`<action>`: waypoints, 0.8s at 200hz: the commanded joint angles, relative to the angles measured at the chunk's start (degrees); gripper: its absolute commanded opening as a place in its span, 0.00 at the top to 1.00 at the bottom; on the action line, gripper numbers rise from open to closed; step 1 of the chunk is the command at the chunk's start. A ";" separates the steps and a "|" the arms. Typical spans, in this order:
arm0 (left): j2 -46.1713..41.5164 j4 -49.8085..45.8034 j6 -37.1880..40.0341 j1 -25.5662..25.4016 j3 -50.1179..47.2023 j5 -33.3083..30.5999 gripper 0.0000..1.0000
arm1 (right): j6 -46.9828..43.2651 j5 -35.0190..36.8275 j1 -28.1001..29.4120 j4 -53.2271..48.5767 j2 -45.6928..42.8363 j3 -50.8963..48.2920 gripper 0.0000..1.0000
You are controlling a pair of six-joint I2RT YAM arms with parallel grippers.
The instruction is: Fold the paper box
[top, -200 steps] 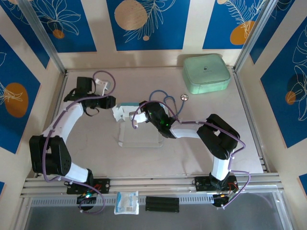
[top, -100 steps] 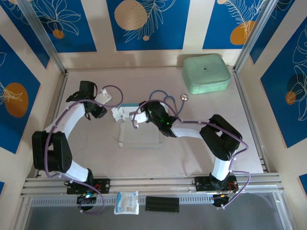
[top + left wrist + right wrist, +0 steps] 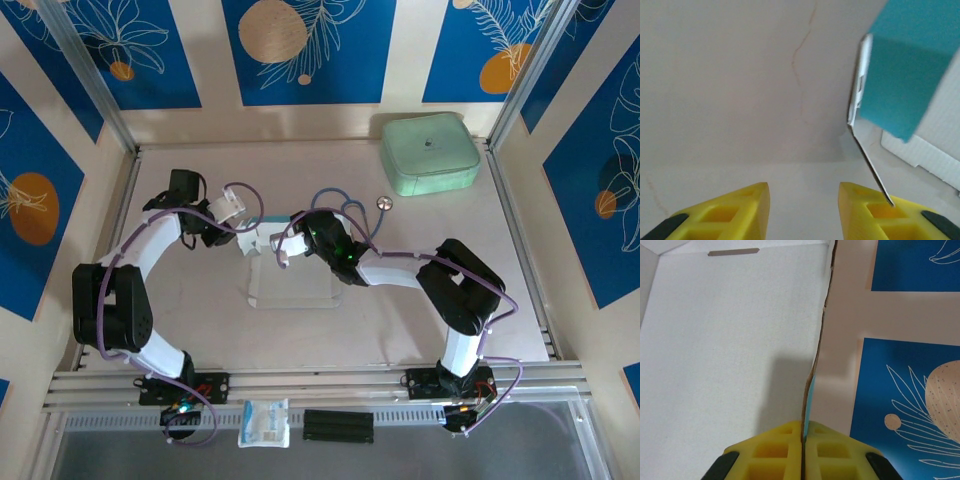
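The half-folded paper box (image 3: 258,236) is held at nine o'clock of the table's middle, one panel edge pinched by the closed right gripper (image 3: 804,437). The left gripper (image 3: 802,194) is spread open beside it. The card is judged light, thin and easily creased, so flap edges are best taken.

Mint-green case (image 3: 430,152) at the far right corner of the table (image 3: 400,320) — a round disc (image 3: 384,202) near it. White box panel mid-table; white-and-blue packet (image 3: 264,422) beside a black block (image 3: 338,425) by the near rail (image 3: 320,380).
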 commanded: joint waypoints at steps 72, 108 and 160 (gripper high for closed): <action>0.57 -7.30 1.21 -0.12 3.33 17.52 0.63 | -1.59 -2.39 0.28 -7.63 0.63 -0.49 0.93; 2.03 -7.91 1.06 -1.26 3.92 18.78 0.64 | -4.93 -1.95 0.79 -3.14 2.66 -2.25 0.92; 3.35 -4.07 0.33 -2.53 2.43 18.98 0.66 | -8.67 -2.03 0.99 0.85 4.05 -4.08 0.92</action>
